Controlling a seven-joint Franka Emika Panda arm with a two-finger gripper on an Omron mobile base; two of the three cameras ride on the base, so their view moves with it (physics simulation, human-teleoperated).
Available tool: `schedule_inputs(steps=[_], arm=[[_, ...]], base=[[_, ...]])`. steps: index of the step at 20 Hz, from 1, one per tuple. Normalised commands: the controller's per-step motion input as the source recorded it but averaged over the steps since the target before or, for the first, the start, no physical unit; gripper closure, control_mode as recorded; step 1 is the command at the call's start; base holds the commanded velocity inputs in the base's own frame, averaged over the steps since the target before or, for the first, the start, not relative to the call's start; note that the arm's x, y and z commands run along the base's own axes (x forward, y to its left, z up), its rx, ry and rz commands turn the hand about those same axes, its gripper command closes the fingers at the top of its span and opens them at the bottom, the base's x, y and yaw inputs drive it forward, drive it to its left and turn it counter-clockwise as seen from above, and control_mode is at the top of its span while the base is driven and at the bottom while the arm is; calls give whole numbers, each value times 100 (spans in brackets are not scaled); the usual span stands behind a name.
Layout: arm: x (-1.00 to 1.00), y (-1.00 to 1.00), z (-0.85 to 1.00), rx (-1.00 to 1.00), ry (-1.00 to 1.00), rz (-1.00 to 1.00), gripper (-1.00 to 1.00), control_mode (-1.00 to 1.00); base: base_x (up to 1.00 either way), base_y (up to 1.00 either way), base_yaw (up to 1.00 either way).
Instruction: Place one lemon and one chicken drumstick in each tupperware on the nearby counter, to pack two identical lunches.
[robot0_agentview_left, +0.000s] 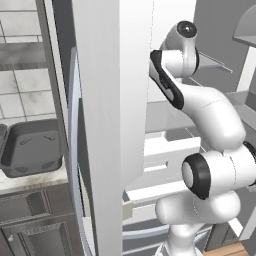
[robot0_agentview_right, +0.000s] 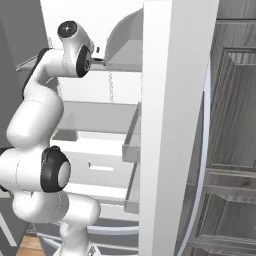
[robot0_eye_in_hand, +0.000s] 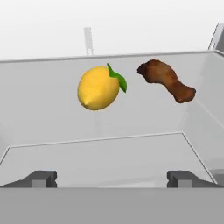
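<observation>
Two dark fingertips of the gripper (robot0_eye_in_hand: 111, 178) rise at the near edge of the hand view, spread as wide as they go with nothing between them. Beyond them, on the pale grey floor of a fridge compartment (robot0_eye_in_hand: 109, 157), lie the lemon (robot0_eye_in_hand: 98, 88) and, just to its right in that view and not touching it, a chicken drumstick (robot0_eye_in_hand: 166, 80). Both rest toward the back wall, well ahead of the fingertips.

The lemon is likely firm, light and round, with a smooth skin that could slip or roll; closing across its widest middle looks safest. The drumstick is probably softer and uneven, thick at the end nearer the lemon and tapering away from it; the thick end offers the surer hold.

From the left base view, the robot arm (robot0_agentview_left: 210, 120) reaches past the open white fridge door (robot0_agentview_left: 112, 125) into the shelves, and to the left of that door one dark grey tupperware (robot0_agentview_left: 32, 147) sits on the marbled counter (robot0_agentview_left: 30, 181), seemingly empty, with a second beside it cut off by the left edge of the view. Neither fruit nor meat can be made out there. The right base view gives the fridge drawers (robot0_agentview_right: 95, 155) and the door from the other side.
</observation>
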Motion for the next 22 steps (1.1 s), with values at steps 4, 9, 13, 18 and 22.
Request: schedule_inputs(steps=[4,9,13,18,22], arm=[[52,0,0,0,8,0,-100,-100],[51,8,0,0,2,0,-100,-100],[56,15,0,0,0,0,-100,-100],[57,8,0,0,0,0,-100,-100],[58,0,0,0,0,0,-100,-100]], base=[[0,0,0],[0,0,0],[0,0,0],[0,0,0],[0,0,0]])
